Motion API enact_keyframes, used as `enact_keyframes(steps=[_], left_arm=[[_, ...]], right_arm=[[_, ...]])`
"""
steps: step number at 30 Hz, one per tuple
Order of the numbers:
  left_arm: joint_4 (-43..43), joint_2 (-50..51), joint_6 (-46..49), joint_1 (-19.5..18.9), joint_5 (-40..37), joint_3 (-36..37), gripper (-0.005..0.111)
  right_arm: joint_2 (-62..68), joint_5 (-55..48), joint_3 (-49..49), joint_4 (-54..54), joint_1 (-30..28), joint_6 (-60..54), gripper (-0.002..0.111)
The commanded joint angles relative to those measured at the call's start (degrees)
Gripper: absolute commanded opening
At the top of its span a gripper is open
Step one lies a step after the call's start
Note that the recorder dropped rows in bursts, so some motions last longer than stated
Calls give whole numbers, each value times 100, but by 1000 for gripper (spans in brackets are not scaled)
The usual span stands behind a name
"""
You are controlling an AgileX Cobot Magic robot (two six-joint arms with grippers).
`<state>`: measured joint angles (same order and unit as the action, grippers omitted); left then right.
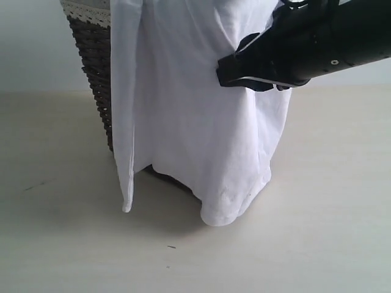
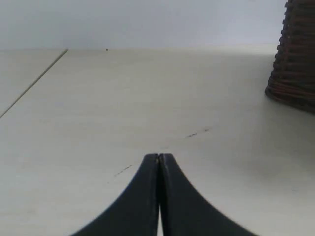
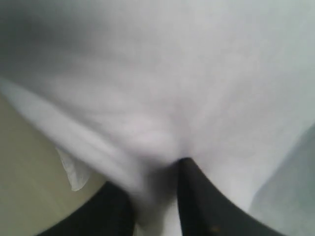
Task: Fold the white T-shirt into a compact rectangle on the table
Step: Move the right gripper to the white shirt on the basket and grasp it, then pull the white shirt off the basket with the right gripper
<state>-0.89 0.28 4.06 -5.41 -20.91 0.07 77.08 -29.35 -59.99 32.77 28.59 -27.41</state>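
The white T-shirt [image 1: 189, 122] hangs out of a wicker basket, and its lower hem touches the table [image 1: 61, 250]. My right gripper [image 1: 223, 73] reaches in from the right and is closing on a fold of the shirt's side. In the right wrist view the blurred white T-shirt [image 3: 157, 73] fills the frame and bunches between the dark fingers [image 3: 197, 196] of the right gripper [image 3: 157, 174]. My left gripper [image 2: 159, 157] is shut and empty, well above the bare table [image 2: 98, 98]. The shirt's letters and neck are hidden.
A dark brown wicker basket [image 1: 95, 67] with a pale lace rim stands at the back left behind the shirt. It also shows at the edge of the left wrist view as the basket [image 2: 295, 59]. A seam line [image 2: 34, 81] crosses the tabletop.
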Motion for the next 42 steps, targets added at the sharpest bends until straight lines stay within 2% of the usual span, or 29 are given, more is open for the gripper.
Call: enact_keyframes(steps=[1,7,17,26,37,42], left_arm=[[11,-28,6,38,39,-7,0],[11,-28,6,38,39,-7,0],[11,-28,6,38,39,-7,0],[11,-28,6,38,39,-7,0],[11,-28,6,38,39,-7,0],[11,-28,6,38,39,-7,0]], right_arm=[[-30,140,-42,-29,3,-155,0],[-274,269,-207,-584,3,-138,0],[-836,-690,-1462,-1112,3,244,0],[-848,-865,-2751,-2313,3,1479,0],[-848,-1219,-4721,-2495,3,1776,0],[-848,-1693,-5488,-2312,3,1863,0]])
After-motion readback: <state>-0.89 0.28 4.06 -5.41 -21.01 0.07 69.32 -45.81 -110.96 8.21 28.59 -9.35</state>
